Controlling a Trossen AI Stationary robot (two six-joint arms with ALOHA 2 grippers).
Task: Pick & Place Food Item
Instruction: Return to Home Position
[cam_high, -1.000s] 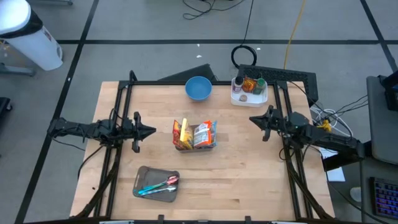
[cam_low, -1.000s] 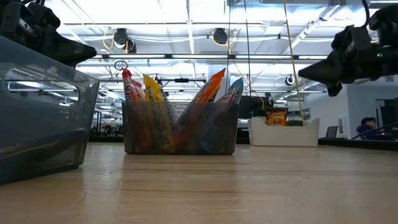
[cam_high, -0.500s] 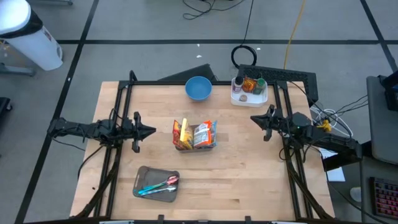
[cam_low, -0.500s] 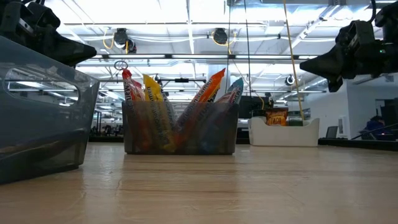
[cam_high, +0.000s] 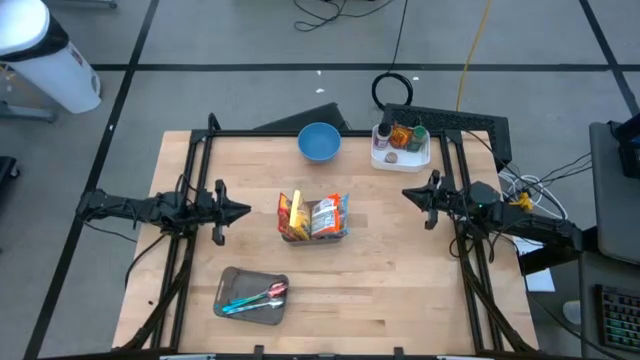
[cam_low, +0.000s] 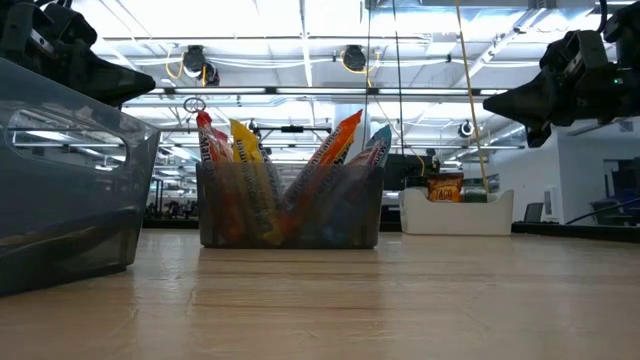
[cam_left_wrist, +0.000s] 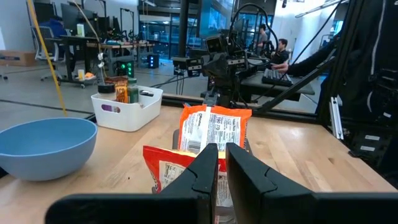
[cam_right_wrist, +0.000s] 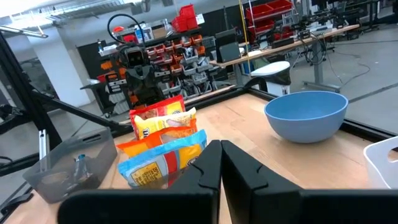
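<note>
- Left gripper: fingers slightly open, empty, hovering in from the table's left edge.
- Right gripper: fingers clenched, empty, near the right edge.
- Orange noodle pack stands in the bin midway between those edges.

— What kind of place is this?
— A robotics lab in a big open hall. The left arm and right arm flank a wooden table on a grey floor crossed by black tape lines. A coiled cable lies at the far side.
— And around it?
— Bright ceiling lights, shelving with red bins, desks with equipment, and a person seated far off.
</note>
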